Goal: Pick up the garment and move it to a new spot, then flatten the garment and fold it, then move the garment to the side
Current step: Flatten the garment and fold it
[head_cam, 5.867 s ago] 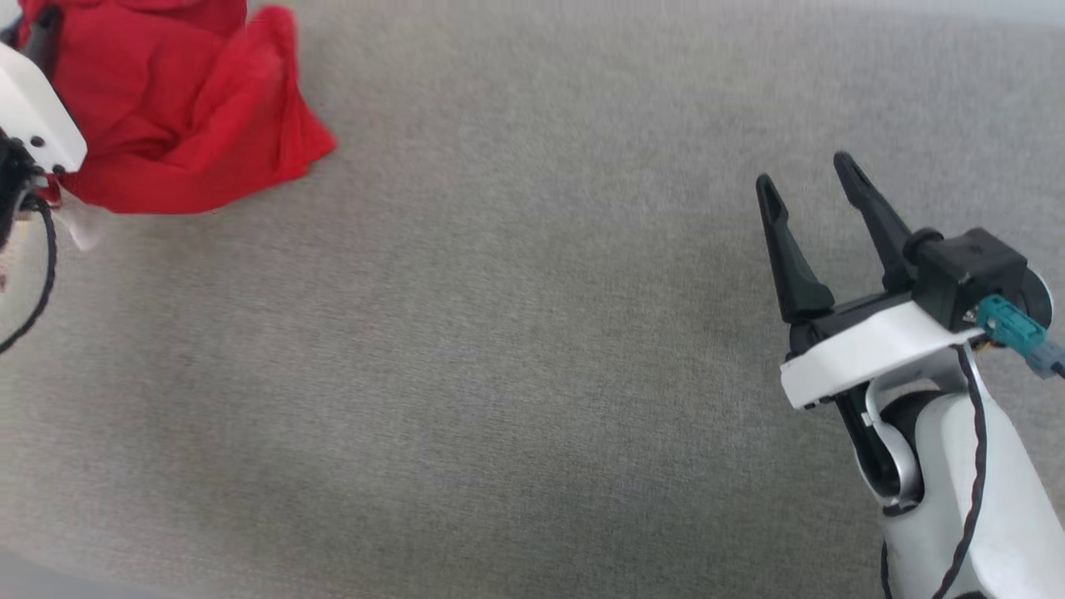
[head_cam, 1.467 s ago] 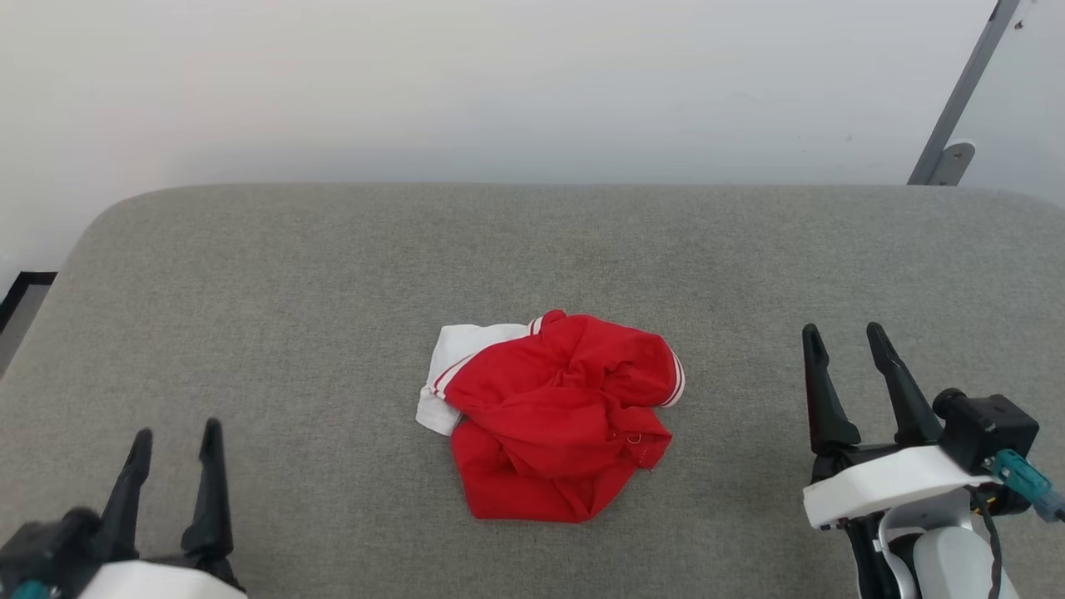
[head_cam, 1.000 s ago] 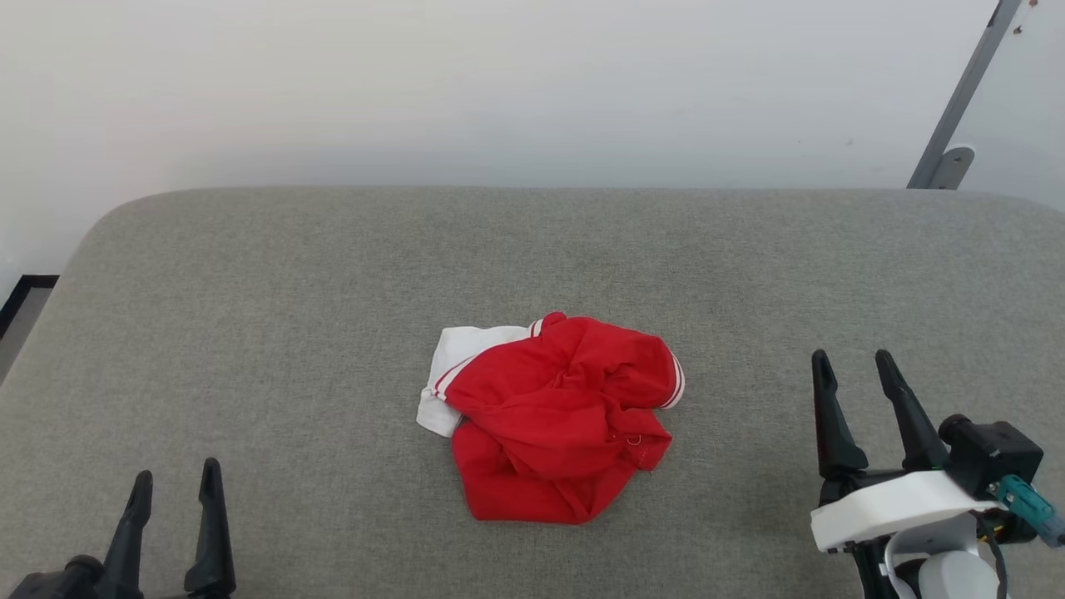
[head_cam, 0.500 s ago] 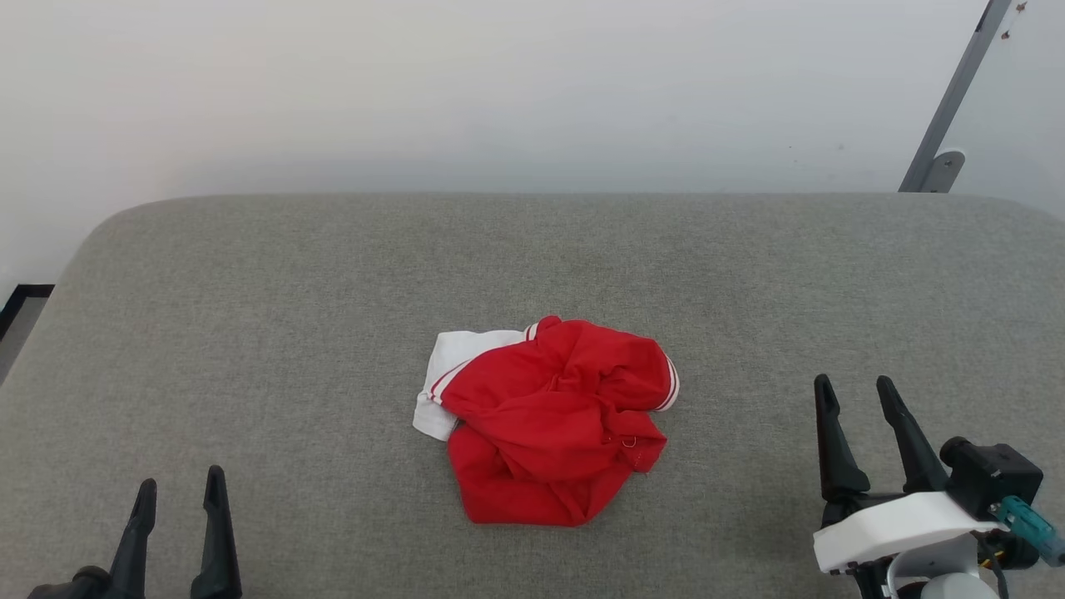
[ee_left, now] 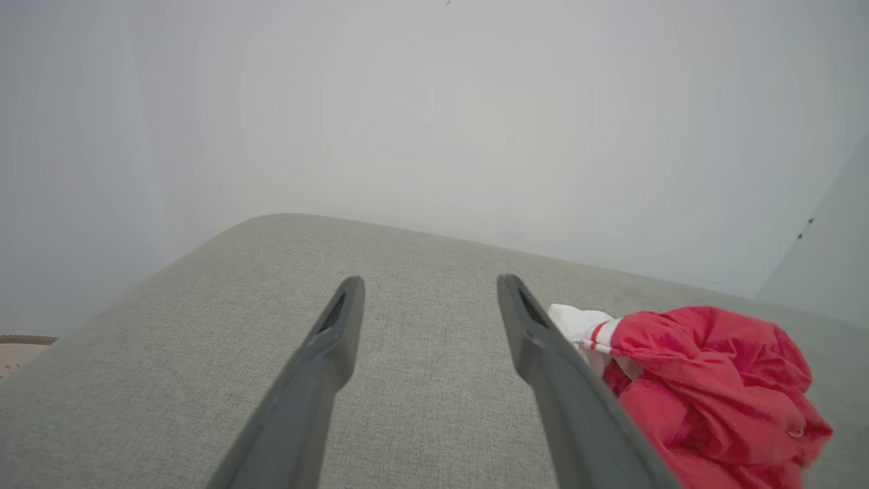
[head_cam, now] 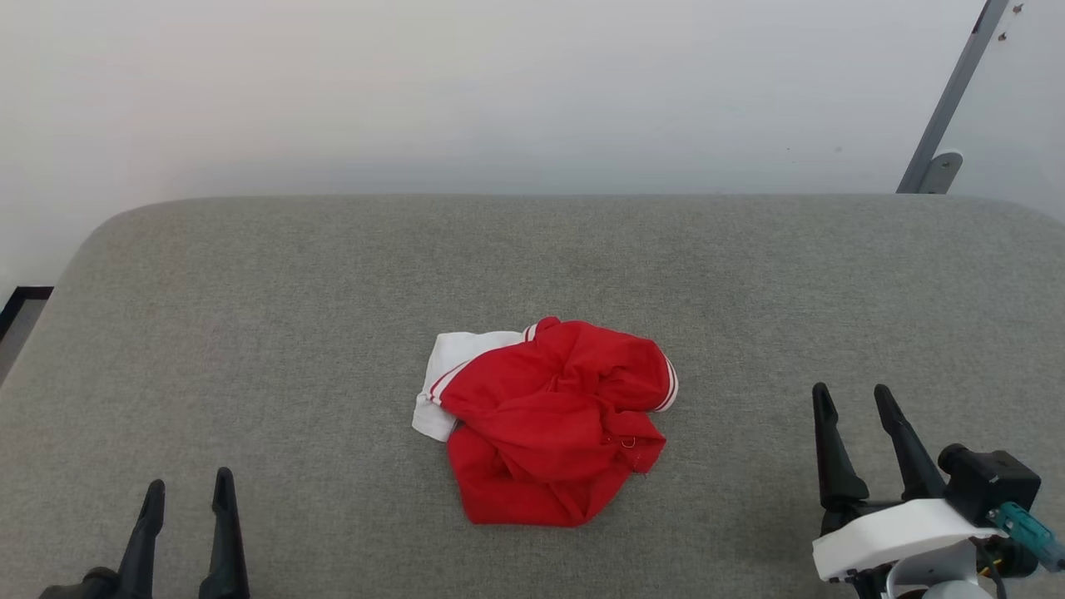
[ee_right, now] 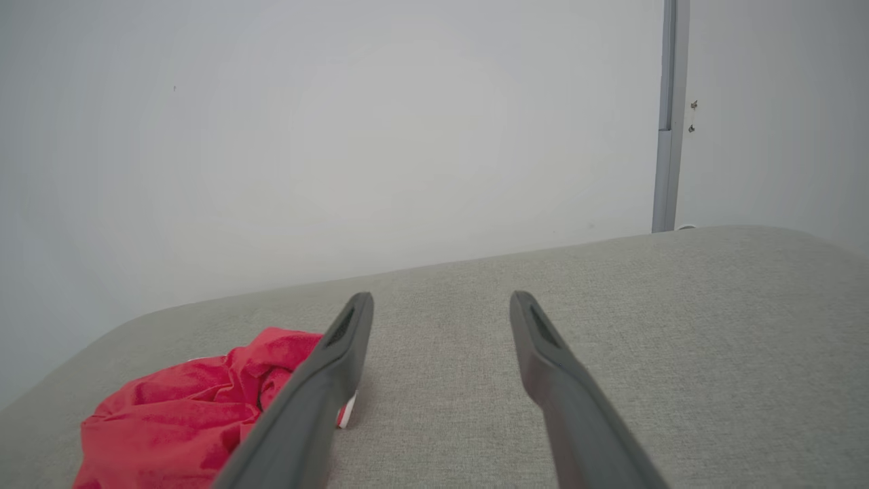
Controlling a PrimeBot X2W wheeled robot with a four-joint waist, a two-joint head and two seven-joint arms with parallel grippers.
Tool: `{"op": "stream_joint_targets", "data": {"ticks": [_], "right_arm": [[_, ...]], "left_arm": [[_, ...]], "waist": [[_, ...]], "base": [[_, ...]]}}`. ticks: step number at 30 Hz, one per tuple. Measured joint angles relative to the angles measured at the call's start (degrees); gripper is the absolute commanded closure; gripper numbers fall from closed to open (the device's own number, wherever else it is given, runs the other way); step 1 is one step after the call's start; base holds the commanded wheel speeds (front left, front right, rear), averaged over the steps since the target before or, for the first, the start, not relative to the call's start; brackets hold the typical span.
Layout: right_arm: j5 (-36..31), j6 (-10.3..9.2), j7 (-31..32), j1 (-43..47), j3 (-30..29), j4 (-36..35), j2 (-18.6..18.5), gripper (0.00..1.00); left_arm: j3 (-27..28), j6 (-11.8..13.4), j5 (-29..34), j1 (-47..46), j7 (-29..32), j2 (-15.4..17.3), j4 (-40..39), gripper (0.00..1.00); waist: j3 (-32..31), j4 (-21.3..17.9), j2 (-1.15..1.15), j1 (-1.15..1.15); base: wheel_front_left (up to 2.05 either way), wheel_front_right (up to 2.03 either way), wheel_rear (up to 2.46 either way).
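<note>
Condition: the garment (head_cam: pixel 549 424) lies in a crumpled heap on the grey table (head_cam: pixel 333 274), ahead of both sets of jaws and between them. It is to the right of the left jaws and to the left of the right jaws, well apart from each. Nothing holds it.

Left jaws: spread, empty, low over the near table edge, tips pointing toward the far wall. Right jaws: likewise spread and empty, at a matching stand-off on the other side.

Garment detail: a white sleeve (head_cam: pixel 453 362) shows on the side toward the left jaws, and striped trim (head_cam: pixel 670 384) on the side toward the right jaws. No lettering shows, so which face is up cannot be told. Hem and shoulders are buried in folds.

Assessment: the heap appears placed but not yet flattened; spreading is judged the step in hand.

Risks noted:
- Either jaws closing on the red bulk would likely pinch several layers at once, so the heap lifts as a lump instead of opening
- Pulling from one side only would drag the whole heap across the table, since nothing anchors the opposite side
- The exposed sleeve is the easiest hold, yet pulling it may twist the body further
- Tips driven too low could catch the table's fabric cover along with the cloth
- With edges hidden, the two jaws may seize mismatched points, leaving a skewed spread and a crooked fold
</note>
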Motion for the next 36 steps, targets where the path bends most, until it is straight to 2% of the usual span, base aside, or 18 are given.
{"op": "stream_joint_targets", "data": {"ticks": [6, 13, 21, 27, 30, 36], "right_arm": [[0.1, 0.00, 0.2, 0.0, 0.5, -0.2, 0.0, 0.00], [-0.4, 0.00, 1.2, -1.0, 2.0, -1.2, 0.0, 0.00], [-0.6, 0.00, 1.5, -5.4, 4.6, -2.1, 0.0, 0.00], [-0.5, 0.00, 0.9, -8.9, 6.3, -1.9, 0.0, 0.00], [-0.1, 0.00, 0.1, -10.3, 6.8, -1.6, 0.0, 0.00], [1.3, 0.00, -1.0, -12.2, 7.5, -0.6, 0.0, 0.00]], "left_arm": [[-1.9, -0.1, -0.6, -0.5, 0.0, 1.3, 1.7, 0.00], [-9.6, -0.2, -5.3, -8.6, 5.5, 9.0, 2.7, 0.00], [-19.6, -0.2, -15.2, -23.5, 18.5, 20.2, 2.5, 0.00], [-26.4, -0.2, -22.7, -35.3, 30.9, 26.9, 5.7, 0.00], [-29.2, -0.2, -24.6, -40.7, 36.9, 28.7, 8.4, 0.00], [-33.6, -0.2, -27.6, -47.6, 46.8, 29.9, 14.3, 0.00]], "waist": [[0.2, 0.1, 0.00, 0.00], [1.6, -0.2, 0.00, 0.00], [6.4, -1.9, 0.00, 0.00], [10.2, -4.7, 0.00, 0.00], [12.1, -6.3, 0.00, 0.00], [15.7, -9.3, 0.00, 0.00]], "base": [[0.00, 0.00, 0.00], [0.00, 0.00, 0.00], [0.00, 0.00, 0.00], [0.00, 0.00, 0.00], [0.00, 0.00, 0.00], [0.00, 0.00, 0.00]]}}
